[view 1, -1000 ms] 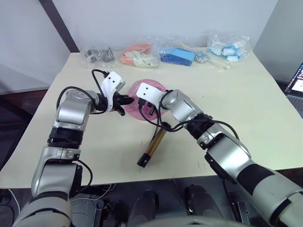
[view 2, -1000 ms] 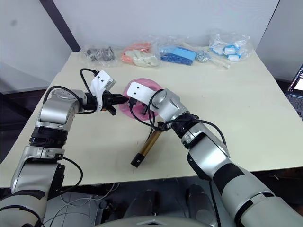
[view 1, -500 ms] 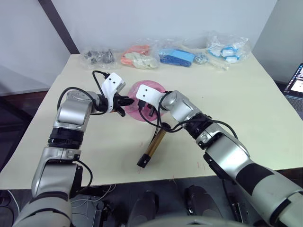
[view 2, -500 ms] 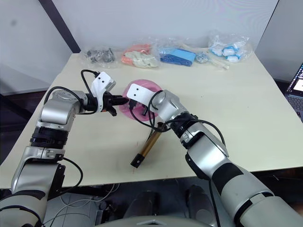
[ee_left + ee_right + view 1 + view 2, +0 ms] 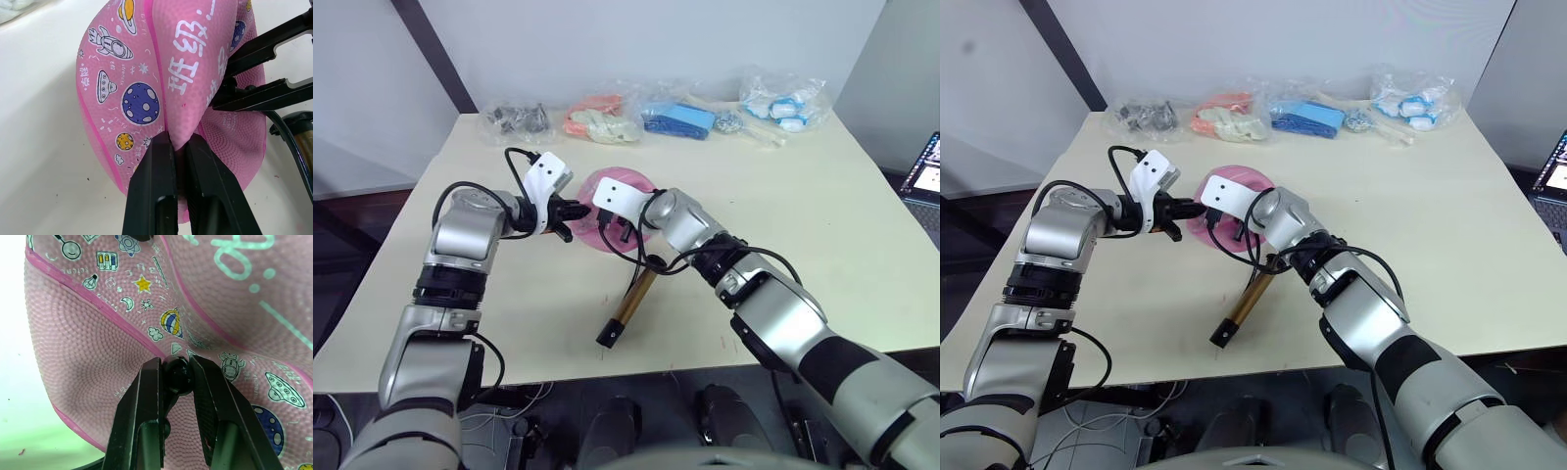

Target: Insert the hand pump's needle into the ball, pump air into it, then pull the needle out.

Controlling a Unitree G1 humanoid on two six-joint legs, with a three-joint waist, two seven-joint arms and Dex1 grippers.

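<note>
Two characters, "班级", mark the ball [image 5: 161,73], pinched by left gripper [image 5: 178,142]; right gripper [image 5: 175,364] clamps the needle [image 5: 177,374].

Sagging pink ball [image 5: 161,93] on table; brass hand pump [image 5: 631,299] lies beside it.

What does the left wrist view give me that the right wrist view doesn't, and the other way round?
Left wrist view alone: the left hand pinching a fold of the ball, the right hand's fingers beyond, and the hand pump's end on the table.
Right wrist view alone: the right hand shut on the needle's black fitting, pressed against the ball's skin.
Both: the sagging pink ball with printed pictures.
</note>
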